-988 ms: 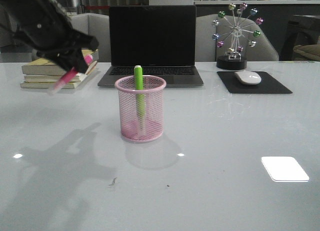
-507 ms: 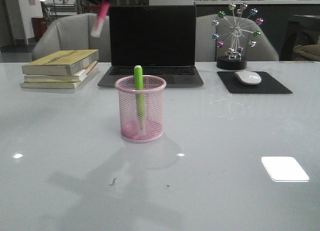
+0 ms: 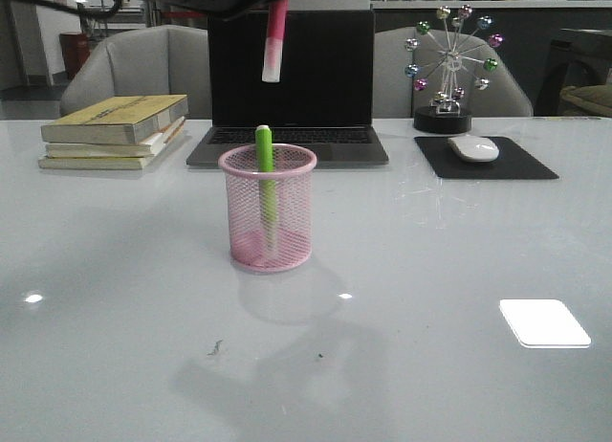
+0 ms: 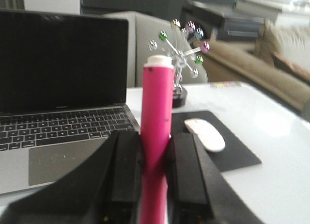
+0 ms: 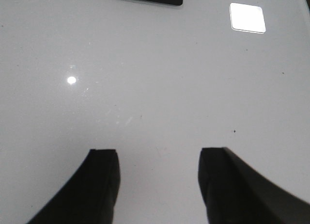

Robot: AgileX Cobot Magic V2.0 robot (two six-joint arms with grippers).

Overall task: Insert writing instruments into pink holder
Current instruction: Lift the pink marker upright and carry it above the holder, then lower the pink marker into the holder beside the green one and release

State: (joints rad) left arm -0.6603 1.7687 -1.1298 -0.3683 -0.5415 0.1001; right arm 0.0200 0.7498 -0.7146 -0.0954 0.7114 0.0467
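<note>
While the right fingers (image 5: 157,185) gape empty, the left fingers (image 4: 154,173) clamp the pink marker (image 3: 275,40) hanging high above the pink holder (image 3: 269,220).

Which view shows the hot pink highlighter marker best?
Left wrist view: the hot pink highlighter marker fills the centre, clamped by the left gripper. Front view shows only its lower part, hanging above the cup. Right wrist view doesn't show it.

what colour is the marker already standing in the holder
Bright green marker, clearest in the front view.
</note>
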